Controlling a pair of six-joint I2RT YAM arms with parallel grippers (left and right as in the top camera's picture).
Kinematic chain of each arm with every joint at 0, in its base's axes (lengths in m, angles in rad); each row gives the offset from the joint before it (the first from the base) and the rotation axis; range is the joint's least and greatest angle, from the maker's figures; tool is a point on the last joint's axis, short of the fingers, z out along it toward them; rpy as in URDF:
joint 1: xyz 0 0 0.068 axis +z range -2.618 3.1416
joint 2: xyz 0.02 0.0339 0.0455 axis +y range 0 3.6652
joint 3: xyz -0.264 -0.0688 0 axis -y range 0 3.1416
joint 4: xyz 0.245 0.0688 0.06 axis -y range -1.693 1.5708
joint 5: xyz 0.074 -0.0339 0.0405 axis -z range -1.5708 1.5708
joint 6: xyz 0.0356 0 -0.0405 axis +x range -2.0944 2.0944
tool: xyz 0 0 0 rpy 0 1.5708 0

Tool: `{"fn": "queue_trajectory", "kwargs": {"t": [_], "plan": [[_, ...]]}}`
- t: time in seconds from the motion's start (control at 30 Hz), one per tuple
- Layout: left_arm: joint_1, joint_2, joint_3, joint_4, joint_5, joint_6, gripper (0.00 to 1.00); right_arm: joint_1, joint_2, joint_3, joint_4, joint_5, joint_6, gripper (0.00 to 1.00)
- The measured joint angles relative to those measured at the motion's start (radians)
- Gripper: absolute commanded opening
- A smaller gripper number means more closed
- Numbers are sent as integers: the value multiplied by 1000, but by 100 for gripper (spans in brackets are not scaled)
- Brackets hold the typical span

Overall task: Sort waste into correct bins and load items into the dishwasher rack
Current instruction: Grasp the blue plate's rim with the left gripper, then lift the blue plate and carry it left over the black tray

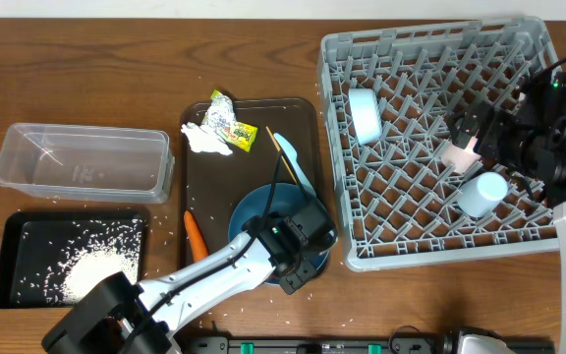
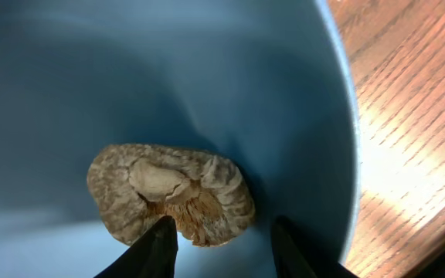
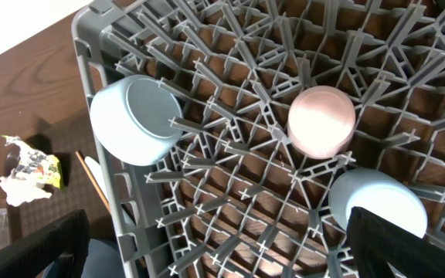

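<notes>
Obscuring dark-blue plate (image 1: pixel 252 210): left end effector (image 1: pixel 299 264).

Running left to right across the table (image 1: pixel 86 69): bins, serving tray, rack.

Starting far left with the tub (image 1: pixel 84 157), the shallow tray (image 1: pixel 16 246) lying just in front of it and holding rice grains (image 1: pixel 82 270). Continuing on the serving tray with the carrot along its left edge, wrapper (image 1: pixel 229 120) touching tissue (image 1: pixel 207 141) at the far left corner, the plate (image 1: pixel 254 208) at the near end carrying the food lump (image 2: pixel 168 193), and the utensil (image 1: pixel 294 160) just behind the plate. Ending right with the rack (image 1: pixel 430 37), the first vessel (image 1: pixel 366 114) by its left wall, and the second vessel (image 3: pixel 321 121) and third vessel (image 1: pixel 482 193) close together rightward.
</notes>
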Motion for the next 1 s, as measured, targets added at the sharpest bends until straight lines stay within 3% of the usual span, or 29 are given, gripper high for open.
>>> {"fn": "queue_trajectory", "kwargs": {"t": [0.27, 0.4, 0.77, 1.0], "plan": [[0, -6, 142, -167, -13, -9, 41, 0, 0, 0, 0, 0, 4, 99], [-11, -25, 225, -172, -5, -14, 43, 0, 0, 0, 0, 0, 6, 99], [-119, 25, 220, -201, 21, -27, 52, 0, 0, 0, -2, 0, 6, 99], [-131, 135, 219, -188, 13, -33, 53, 0, 0, 0, -8, 0, 6, 99]]}}
